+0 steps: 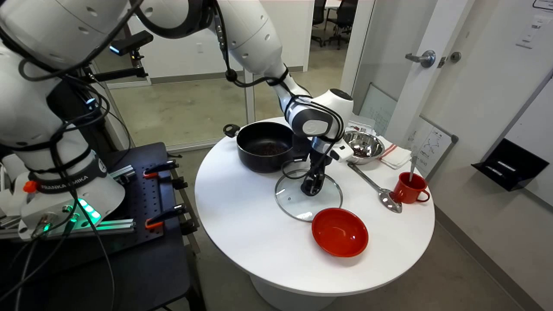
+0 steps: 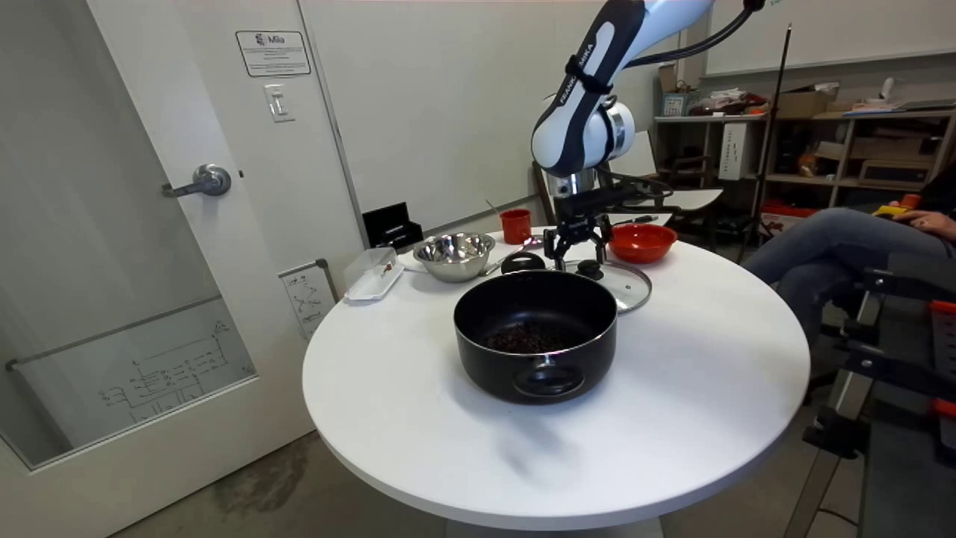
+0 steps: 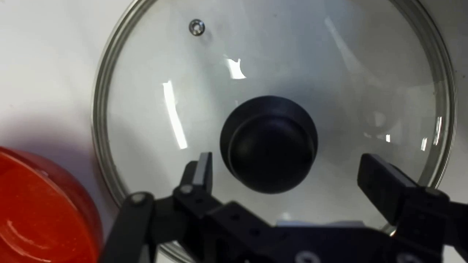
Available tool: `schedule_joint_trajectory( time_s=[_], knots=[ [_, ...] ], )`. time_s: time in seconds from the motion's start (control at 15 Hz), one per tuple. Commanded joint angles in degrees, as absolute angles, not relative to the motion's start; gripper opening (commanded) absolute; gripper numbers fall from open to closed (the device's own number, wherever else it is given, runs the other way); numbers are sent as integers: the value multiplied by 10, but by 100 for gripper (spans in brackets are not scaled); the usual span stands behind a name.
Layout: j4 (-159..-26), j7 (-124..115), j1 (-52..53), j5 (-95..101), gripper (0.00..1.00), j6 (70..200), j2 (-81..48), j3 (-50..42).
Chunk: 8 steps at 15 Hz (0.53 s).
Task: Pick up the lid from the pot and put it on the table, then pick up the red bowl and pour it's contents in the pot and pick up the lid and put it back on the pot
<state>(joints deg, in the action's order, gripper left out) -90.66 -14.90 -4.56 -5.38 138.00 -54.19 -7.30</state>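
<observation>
The glass lid point(image 1: 287, 198) lies on the white table point(image 1: 250, 246) between the pot and the red bowl. Its black knob point(image 3: 270, 146) shows in the wrist view. My gripper point(image 3: 286, 160) is open, pointing down over the lid, with its fingers on either side of the knob and a gap to each. It also shows in an exterior view point(image 2: 579, 258). The black pot point(image 2: 534, 366) stands uncovered with dark small pieces at its bottom; it also shows in an exterior view point(image 1: 259, 157). The red bowl point(image 1: 340, 233) stands beside the lid's rim, with a bare red inside.
A steel bowl point(image 1: 363, 147), a slotted spoon point(image 1: 389, 199) and a red mug point(image 1: 408, 188) stand along one side of the table. A striped cloth point(image 1: 396, 154) lies by the steel bowl. A clear plastic box point(image 2: 373, 276) is near the table's edge.
</observation>
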Motion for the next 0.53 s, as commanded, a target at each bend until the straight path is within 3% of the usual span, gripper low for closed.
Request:
schedule_joint_trajectory(
  time_s=[0.0,0.2,0.27,0.33,0.47],
  knots=[
    [-881,-158,-46,-57,100,1363,-554,-75],
    [-881,-158,-46,-56,100,1363,-554,-76],
    [-880,-158,-46,-56,92,1362,-554,-76],
    [-880,-158,-46,-56,77,1361,-555,-76],
    [-879,-158,-46,-56,73,1360,-555,-76]
  ],
)
